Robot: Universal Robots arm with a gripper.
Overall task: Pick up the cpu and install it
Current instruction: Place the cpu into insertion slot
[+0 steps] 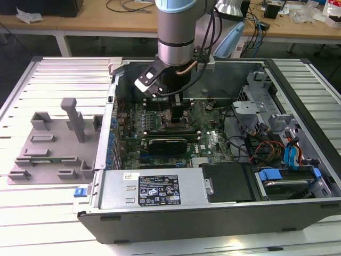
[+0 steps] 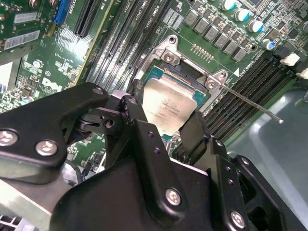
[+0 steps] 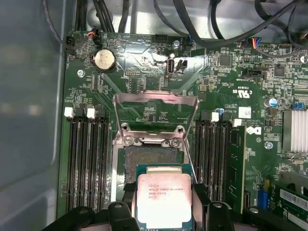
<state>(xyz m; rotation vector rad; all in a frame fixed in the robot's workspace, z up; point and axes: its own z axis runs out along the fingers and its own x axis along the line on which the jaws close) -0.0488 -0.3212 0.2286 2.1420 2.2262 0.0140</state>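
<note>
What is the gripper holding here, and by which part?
The gripper holds the cpu by two opposite side edges, over the open socket.

- Arm [image 1: 175, 26]: one; grey cylindrical link with a pale blue collar, standing near vertical in the exterior view, tool end down.
- Wrist [image 1: 176, 53]: polished metal barrel carrying a black-and-white module [image 1: 149, 80] on the side toward the exterior view's left; dark cables [image 1: 205, 37] hang alongside it.
- Gripper [image 1: 178, 114]: black, two-fingered, pointing straight down. It also appears in both wrist views [image 2: 166, 120] [image 3: 166, 211].
- Fingers [image 2: 144, 144]: broad black bars fastened with silver screws, one on each side, closed against opposite edges of the cpu [image 2: 168, 108].
- Grip: the cpu [image 3: 163, 202] is held flat between the finger [image 3: 119, 211] tips, metal plate facing up.
</note>
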